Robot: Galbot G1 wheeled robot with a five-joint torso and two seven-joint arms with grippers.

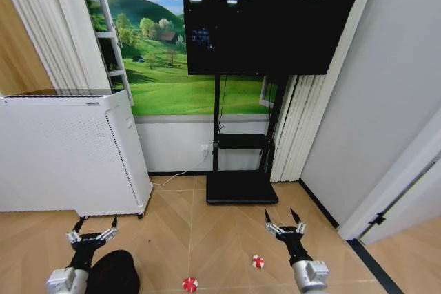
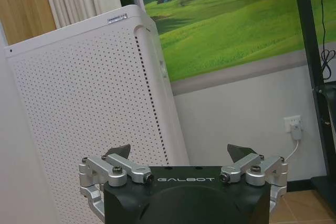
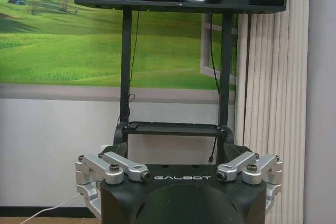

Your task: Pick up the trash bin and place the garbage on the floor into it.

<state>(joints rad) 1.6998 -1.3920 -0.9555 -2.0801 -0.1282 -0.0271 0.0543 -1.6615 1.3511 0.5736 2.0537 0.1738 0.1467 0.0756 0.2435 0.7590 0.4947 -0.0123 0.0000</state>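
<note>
Hovering, my left gripper (image 1: 92, 229) hangs spread above the trash bin (image 1: 114, 272); right gripper (image 1: 284, 219) spread too. Nothing is grasped yet, so I judge lowering onto the bin's rim comes first.

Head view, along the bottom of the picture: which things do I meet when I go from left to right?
left gripper → trash bin → red-and-white lump → second red-and-white lump → right gripper. The left gripper and bin partly overlap; I ordered them by their centres.
</note>
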